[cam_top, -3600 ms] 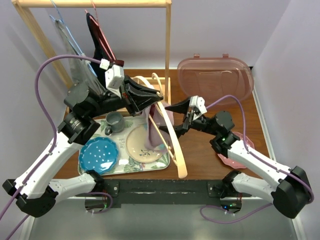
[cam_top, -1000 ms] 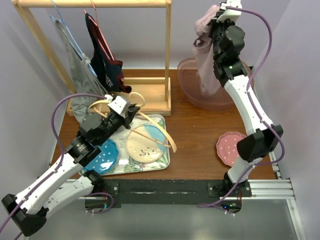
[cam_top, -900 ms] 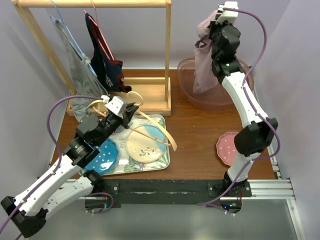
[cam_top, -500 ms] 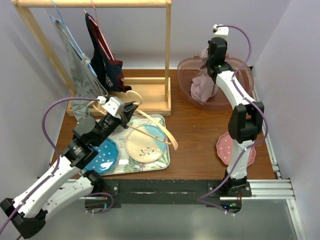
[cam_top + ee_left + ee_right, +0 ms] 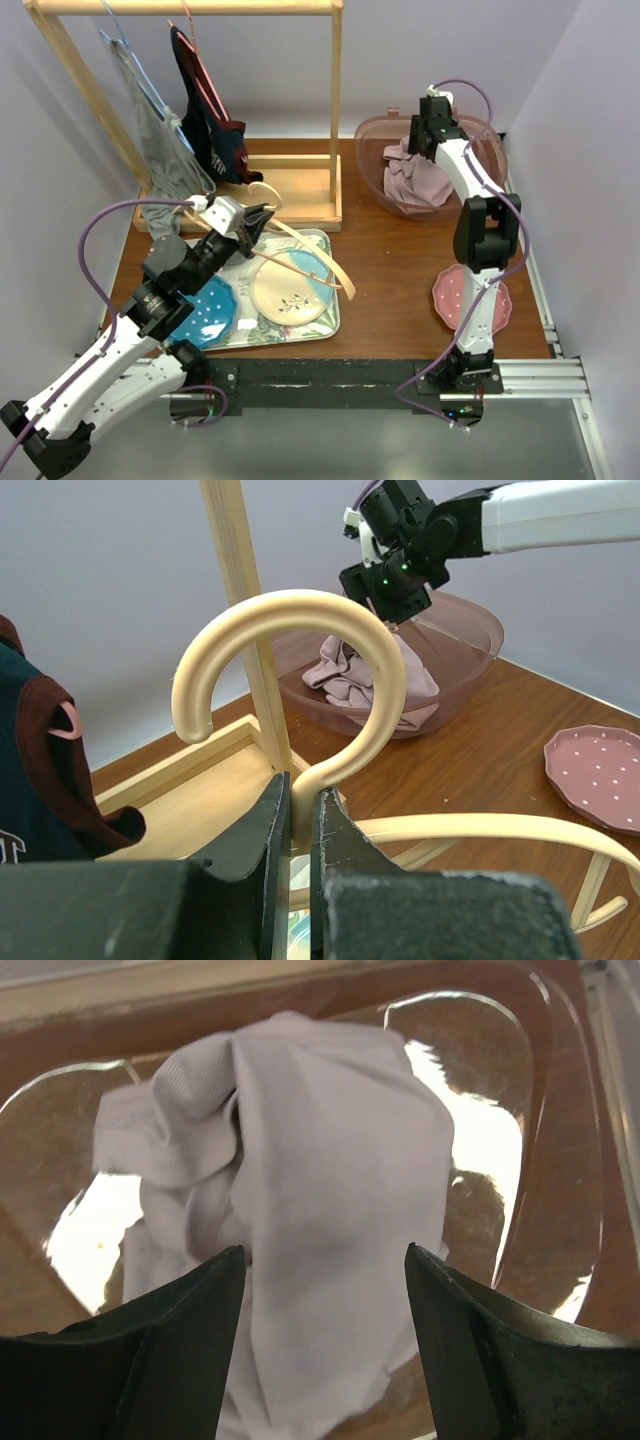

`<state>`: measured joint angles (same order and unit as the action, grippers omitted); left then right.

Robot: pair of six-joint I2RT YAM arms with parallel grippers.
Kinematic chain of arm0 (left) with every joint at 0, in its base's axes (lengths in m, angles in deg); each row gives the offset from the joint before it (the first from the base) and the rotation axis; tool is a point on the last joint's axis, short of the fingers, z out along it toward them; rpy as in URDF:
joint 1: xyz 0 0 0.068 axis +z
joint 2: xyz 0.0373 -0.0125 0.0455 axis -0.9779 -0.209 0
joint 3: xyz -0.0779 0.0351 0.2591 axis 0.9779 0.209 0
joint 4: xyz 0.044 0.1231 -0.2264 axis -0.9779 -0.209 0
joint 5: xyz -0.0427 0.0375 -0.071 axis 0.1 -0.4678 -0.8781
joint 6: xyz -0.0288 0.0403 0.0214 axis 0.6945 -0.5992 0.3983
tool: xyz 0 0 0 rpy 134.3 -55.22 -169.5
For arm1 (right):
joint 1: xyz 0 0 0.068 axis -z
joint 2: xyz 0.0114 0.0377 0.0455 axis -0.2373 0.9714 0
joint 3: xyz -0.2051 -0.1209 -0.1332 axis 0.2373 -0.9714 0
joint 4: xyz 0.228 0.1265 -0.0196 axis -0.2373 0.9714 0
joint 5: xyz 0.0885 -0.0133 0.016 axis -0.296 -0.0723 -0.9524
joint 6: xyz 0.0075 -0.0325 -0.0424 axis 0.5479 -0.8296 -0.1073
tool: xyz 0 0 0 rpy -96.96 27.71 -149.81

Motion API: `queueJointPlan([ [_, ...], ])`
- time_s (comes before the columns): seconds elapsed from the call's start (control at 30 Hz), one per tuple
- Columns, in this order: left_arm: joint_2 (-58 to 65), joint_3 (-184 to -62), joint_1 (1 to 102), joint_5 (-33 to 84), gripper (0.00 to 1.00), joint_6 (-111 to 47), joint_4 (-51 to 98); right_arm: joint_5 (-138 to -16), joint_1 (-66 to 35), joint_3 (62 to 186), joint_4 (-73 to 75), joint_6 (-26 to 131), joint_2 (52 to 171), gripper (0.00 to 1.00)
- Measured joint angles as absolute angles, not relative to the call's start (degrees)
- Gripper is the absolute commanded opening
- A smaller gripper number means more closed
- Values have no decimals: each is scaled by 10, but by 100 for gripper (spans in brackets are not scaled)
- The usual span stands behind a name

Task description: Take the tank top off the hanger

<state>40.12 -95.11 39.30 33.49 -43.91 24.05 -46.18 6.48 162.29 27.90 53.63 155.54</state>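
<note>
**Tank top off the hanger, lying bunched in the tub**

Pink translucent tub (image 5: 492, 160), far right of the table: the tank top (image 5: 415, 178) lies inside it as a crumpled heap, pale mauve, folded over itself. None of it is on the hanger.

Handling, as a judgement: light, thin knit, wholly limp. It will drape and slide rather than hold any shape, is not fragile, and may snag on a rim or a hook. Best hold is a pinch on a raised fold or a strap, not the flat of the cloth.

Wooden hanger (image 5: 310, 262): bare, slanting over the tray (image 5: 300, 335), well apart from the tub.

Left gripper (image 5: 298, 800): closed tight on the hanger's neck, just below the hook.

Right gripper (image 5: 322, 1252): fingers spread wide and holding nothing. It hangs directly above the heap, the cloth (image 5: 300, 1160) showing between and below the fingers. Whether the tips touch the fabric cannot be told.
</note>
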Motion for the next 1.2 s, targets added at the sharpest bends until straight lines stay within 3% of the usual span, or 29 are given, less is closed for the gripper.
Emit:
queueJointPlan([
  [0.2,402,-947,393,342,0,-439,242,-621,66,1586,350,540,1454,74],
  [0.5,401,-941,393,354,0,-439,244,-940,-12,1229,220,558,1052,78],
  [0.9,399,-941,393,367,0,-439,245,-1143,-66,995,84,646,888,80],
  [1.2,393,-941,393,367,0,-439,245,-1193,-96,944,10,667,824,79],
])
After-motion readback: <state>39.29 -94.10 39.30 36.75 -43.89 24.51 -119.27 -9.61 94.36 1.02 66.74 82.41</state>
